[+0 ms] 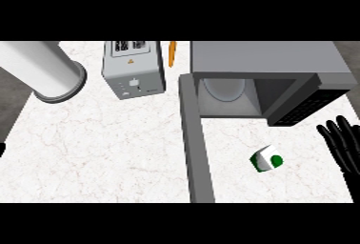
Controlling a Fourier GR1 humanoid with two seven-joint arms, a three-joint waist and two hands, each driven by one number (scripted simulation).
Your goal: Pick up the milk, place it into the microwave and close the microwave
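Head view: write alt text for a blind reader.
A milk carton stands on the marble counter before an open microwave, its door swung out left. The open right hand hovers beside the carton; a toaster sits behind.

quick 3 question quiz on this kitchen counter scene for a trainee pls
1. True or false: the microwave door is shut.
2. Which hand is nearer the milk: A) left, B) right?
3. Fill in: the appliance standing left of the microwave is a ____.

Key
1. False. The door is swung open toward the viewer, and the cavity shows.
2. B. The right hand is just right of the milk, fingers straight, not touching it. Of the left hand only a sliver shows at the left edge.
3. Toaster.
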